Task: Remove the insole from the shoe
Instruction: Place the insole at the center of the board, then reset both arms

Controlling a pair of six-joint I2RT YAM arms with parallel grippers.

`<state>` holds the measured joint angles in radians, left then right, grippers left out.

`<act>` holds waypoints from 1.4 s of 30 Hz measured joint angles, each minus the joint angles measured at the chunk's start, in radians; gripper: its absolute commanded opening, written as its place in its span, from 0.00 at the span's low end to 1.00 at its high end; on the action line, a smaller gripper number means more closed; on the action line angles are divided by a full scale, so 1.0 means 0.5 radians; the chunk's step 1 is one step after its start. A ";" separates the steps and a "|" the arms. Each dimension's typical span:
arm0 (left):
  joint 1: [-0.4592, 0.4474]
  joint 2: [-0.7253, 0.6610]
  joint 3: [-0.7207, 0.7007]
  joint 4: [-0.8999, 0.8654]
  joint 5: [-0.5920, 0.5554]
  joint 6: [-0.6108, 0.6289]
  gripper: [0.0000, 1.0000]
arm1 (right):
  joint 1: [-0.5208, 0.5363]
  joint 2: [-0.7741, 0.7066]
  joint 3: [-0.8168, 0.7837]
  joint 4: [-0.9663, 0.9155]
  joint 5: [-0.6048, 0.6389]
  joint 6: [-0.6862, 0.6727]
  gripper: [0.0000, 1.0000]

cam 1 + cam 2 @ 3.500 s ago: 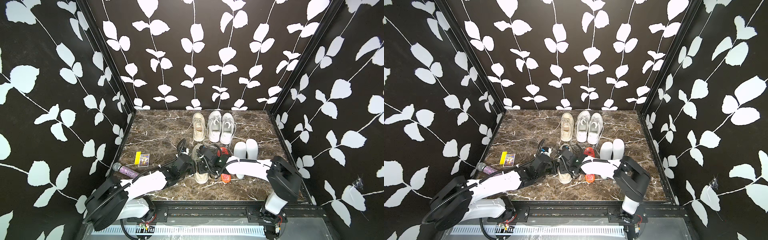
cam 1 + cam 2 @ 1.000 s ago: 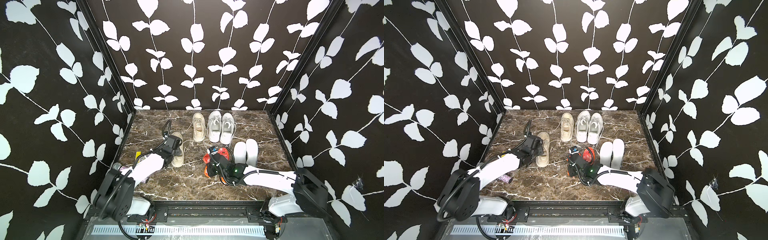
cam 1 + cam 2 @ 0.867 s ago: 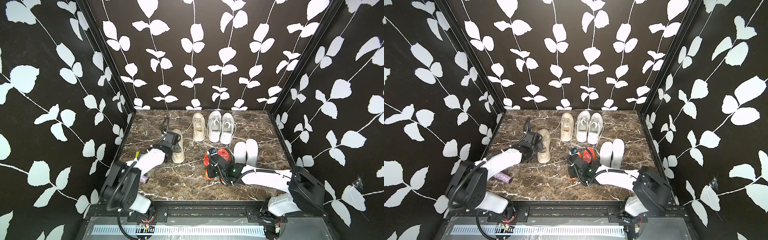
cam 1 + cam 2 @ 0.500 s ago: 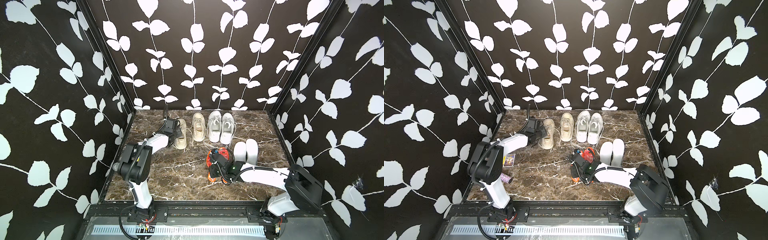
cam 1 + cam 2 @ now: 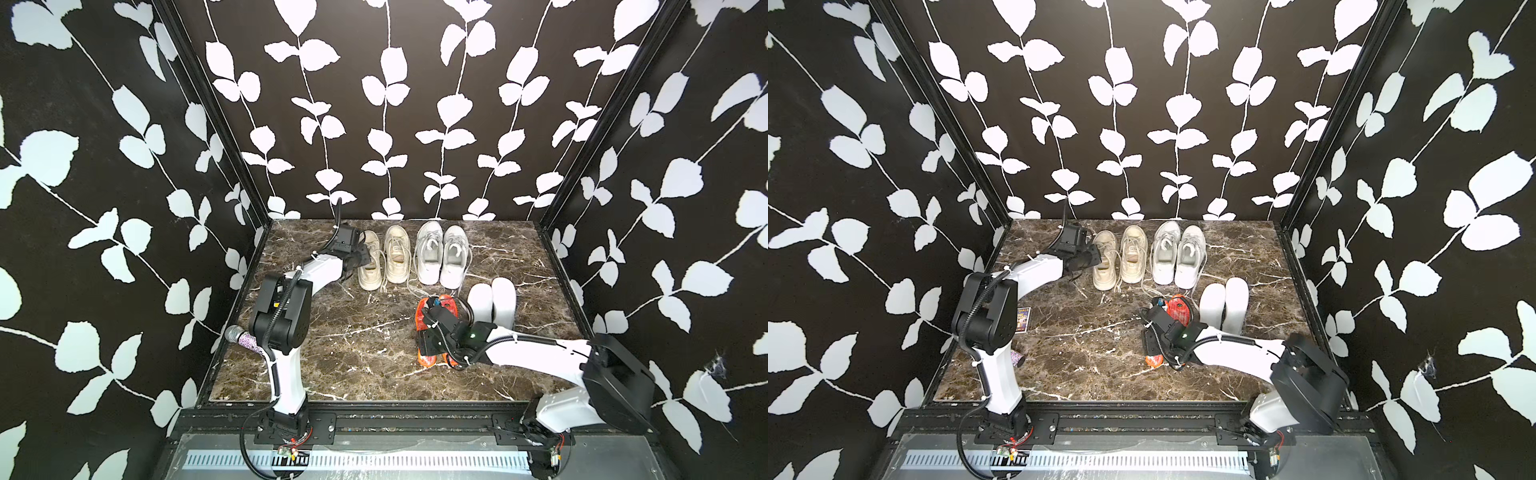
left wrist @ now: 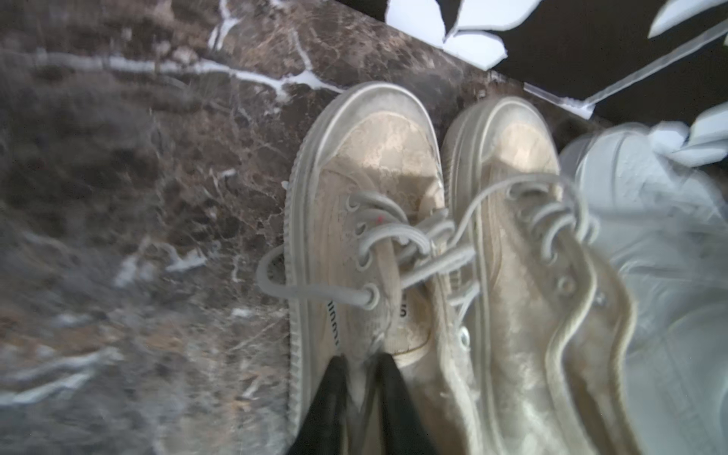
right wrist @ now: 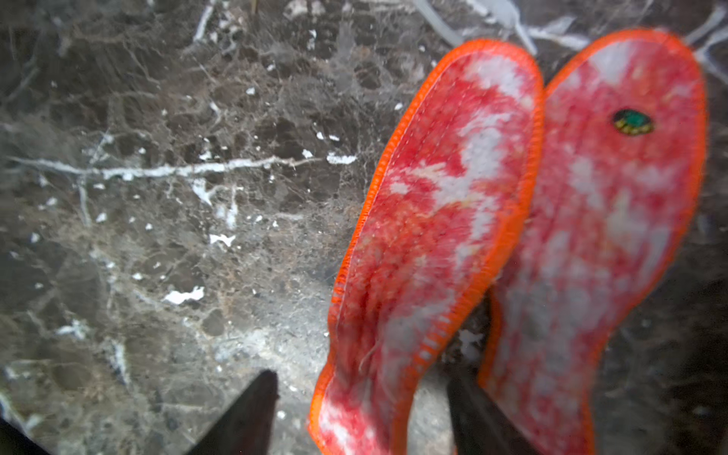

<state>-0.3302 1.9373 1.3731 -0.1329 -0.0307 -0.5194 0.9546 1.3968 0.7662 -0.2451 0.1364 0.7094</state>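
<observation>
left arm (image 5: 320, 270) outstretched to shoe (image 5: 369, 268) — right arm (image 5: 536, 353) low over insole (image 7: 425, 220)

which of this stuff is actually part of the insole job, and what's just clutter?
In the job:
- beige shoe, left gripper at its collar
- orange insole, lying between the open fingers of the right gripper

Lying about:
- second orange insole
- other beige shoe
- white sneakers
- white insoles
- microphone
- card box
</observation>
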 measured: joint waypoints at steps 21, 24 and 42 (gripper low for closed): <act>0.021 -1.051 -0.880 0.011 -0.674 0.475 1.00 | -0.803 -0.503 0.103 0.114 1.285 -0.980 0.99; 0.064 -1.194 -1.085 0.114 -0.842 0.589 1.00 | -1.006 -0.372 0.060 0.253 1.311 -1.056 0.99; 0.300 -1.026 -1.922 1.417 -1.142 1.305 0.99 | -1.679 0.078 -0.711 1.698 0.529 -1.434 0.99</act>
<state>-0.1802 1.4242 0.4122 0.5755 -0.6018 0.1333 0.1150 1.4357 0.4107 0.6041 0.4011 -0.0078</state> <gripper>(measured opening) 0.995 0.993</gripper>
